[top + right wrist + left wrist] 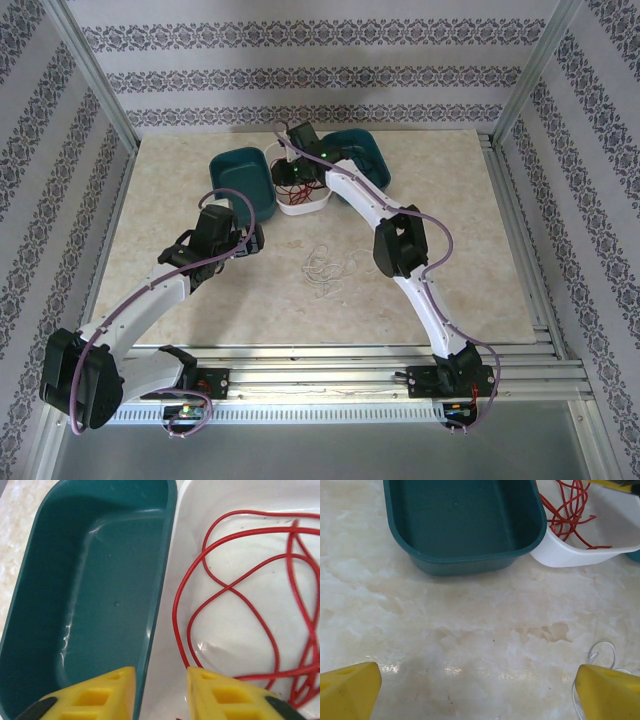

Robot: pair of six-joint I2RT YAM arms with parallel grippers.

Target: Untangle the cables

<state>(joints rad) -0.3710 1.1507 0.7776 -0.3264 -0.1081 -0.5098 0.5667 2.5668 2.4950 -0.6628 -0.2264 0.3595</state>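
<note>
A red cable (223, 586) lies in loose loops inside a white bin (235, 630); it is also seen in the left wrist view as a red cable (570, 510). My right gripper (160, 680) hangs over that bin's rim, open, nothing between its fingers; one red loop passes under the right finger (225, 695). From above, the right gripper (293, 180) sits over the white bin (305, 207). A tangle of thin white cable (325, 268) lies mid-table. My left gripper (477, 680) is wide open over bare table, a white cable loop (602, 647) beside its right finger.
A teal bin (245, 180) stands left of the white bin and another teal bin (362, 155) right of it, all at the back of the marble table (180, 190). The left teal bin (465, 562) is empty. Metal frame rails edge the table.
</note>
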